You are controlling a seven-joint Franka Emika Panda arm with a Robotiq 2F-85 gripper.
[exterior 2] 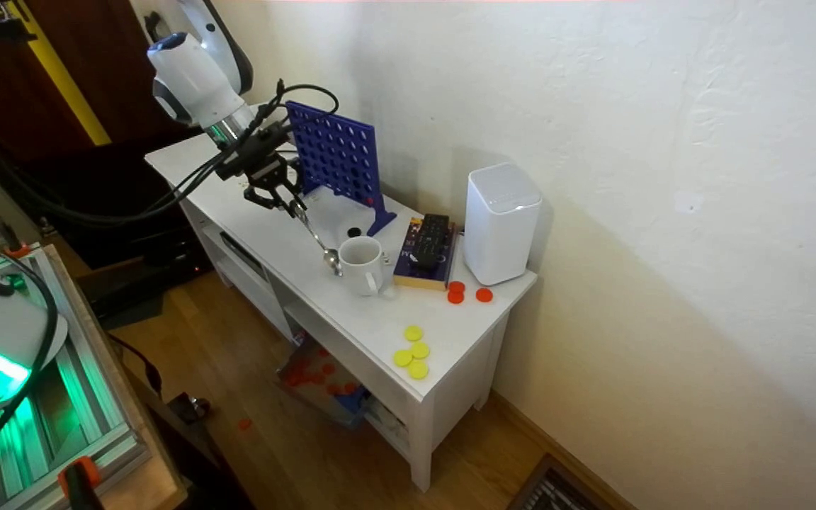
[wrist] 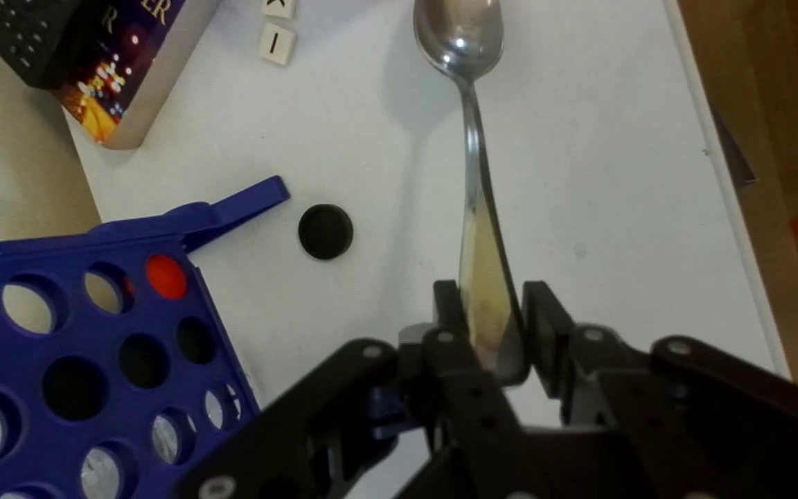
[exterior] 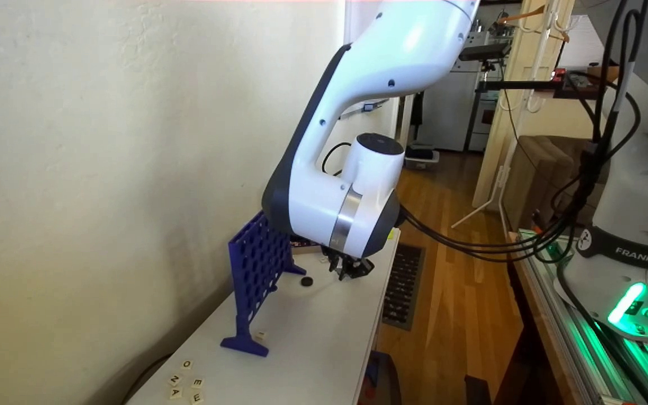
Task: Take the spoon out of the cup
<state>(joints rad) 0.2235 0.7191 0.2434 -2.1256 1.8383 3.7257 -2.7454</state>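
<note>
While the spoon (wrist: 475, 159), grasped at its handle end by the claw (wrist: 493, 305), is slanted downward along its long axis toward the cup (exterior 2: 358, 275), the bowl (exterior 2: 331, 260) is held just outside it, so to go in, it must be moved over the opening before any lowering.

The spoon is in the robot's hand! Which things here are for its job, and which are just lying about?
For the job:
the spoon, held by its handle
the hand gripping it
the white cup, with the spoon outside it

Just lying about:
blue game board
book
remote on it
tall white box
red discs
yellow discs
black disc
letter tiles
</note>
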